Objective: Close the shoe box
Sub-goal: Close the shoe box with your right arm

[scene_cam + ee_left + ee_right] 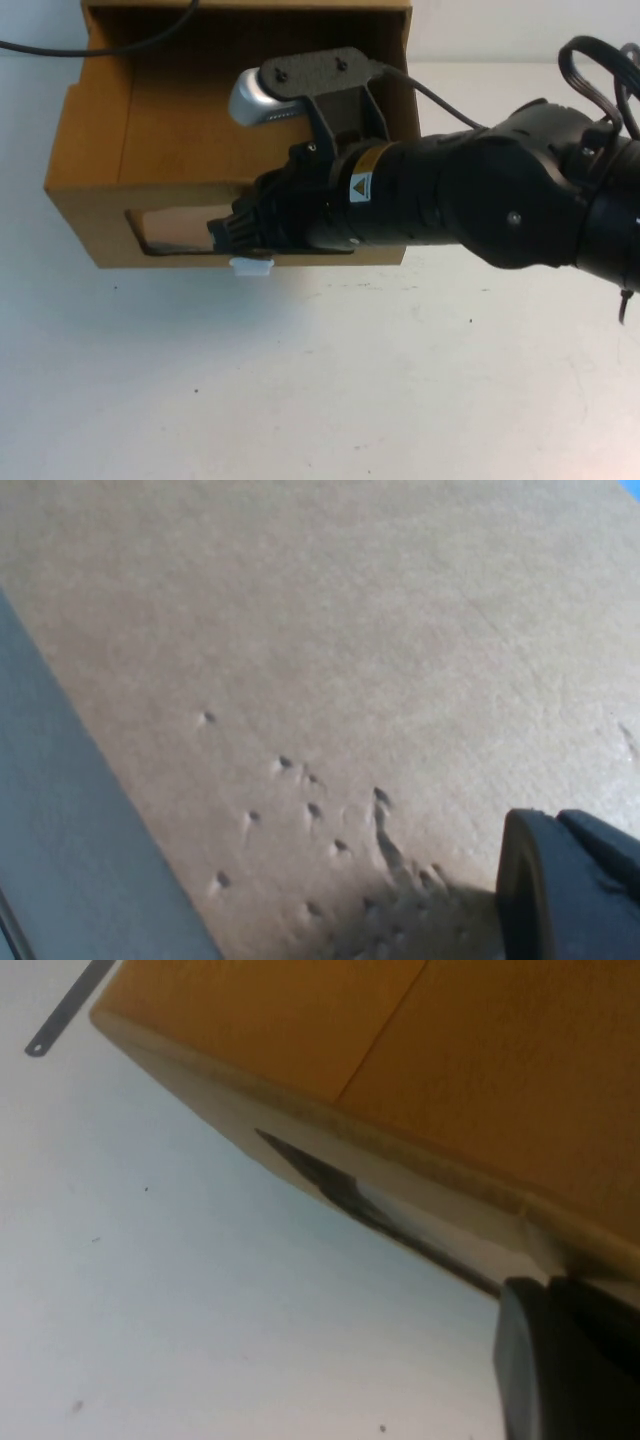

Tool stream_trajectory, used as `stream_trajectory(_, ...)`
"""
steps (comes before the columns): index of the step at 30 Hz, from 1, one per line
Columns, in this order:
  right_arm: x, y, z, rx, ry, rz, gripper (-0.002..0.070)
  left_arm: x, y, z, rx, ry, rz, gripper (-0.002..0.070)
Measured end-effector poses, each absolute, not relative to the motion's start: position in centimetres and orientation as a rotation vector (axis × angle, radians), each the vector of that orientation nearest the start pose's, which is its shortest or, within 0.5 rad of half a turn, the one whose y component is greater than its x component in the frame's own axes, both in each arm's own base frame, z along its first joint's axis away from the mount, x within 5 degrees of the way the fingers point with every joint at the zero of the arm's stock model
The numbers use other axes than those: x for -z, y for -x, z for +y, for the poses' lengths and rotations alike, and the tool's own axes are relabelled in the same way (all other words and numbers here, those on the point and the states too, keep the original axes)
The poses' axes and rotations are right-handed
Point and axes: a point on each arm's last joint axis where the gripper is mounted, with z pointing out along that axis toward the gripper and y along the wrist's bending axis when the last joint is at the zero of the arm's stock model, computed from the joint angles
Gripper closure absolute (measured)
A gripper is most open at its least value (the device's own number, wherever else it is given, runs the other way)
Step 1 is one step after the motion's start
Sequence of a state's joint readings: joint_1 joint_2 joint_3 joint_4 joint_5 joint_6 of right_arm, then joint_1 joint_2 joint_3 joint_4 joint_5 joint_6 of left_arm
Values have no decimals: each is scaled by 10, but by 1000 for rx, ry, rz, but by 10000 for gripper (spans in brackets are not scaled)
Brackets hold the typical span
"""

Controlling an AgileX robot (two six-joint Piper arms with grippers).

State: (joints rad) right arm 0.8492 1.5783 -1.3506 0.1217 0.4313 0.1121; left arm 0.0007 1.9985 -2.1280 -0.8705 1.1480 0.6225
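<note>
The brown cardboard shoe box (95, 220) stands at the back left of the white table, open at the top and its inside (180, 120) bare. Its front has a clear window (165, 228) with a small white pull tab (251, 266) below. My right gripper (228, 232) sits against the front panel at the window's middle, just above the tab. The right wrist view shows the box front (420, 1175) edge-on beside the right gripper (565, 1360). My left gripper (570, 890) is out of the high view; its camera is close against plain dented cardboard (330, 660).
A black cable (40, 48) runs over the table to the box's back left corner. The right arm (480, 200) crosses the box's right side. White table (320, 380) stretches in front of the box.
</note>
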Motion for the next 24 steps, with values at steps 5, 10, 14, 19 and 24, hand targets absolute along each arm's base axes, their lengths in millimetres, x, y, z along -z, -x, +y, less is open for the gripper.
stream_trajectory(5,-344,-253,285,-658,697,2108,685,-395,-440,-63,792,-556,2109,680)
stream_trajectory(10,-348,-262,289,-653,688,2087,685,-395,-440,-63,794,-559,2112,680)
stream_trajectory(14,-351,-266,294,-656,685,2073,685,-395,-440,-63,796,-560,2113,680)
stream_trajectory(19,-351,-267,295,-650,695,2096,686,-395,-440,-63,795,-561,2111,680)
stream_trajectory(24,-352,-266,295,-655,694,2103,686,-395,-440,-63,795,-561,2111,680)
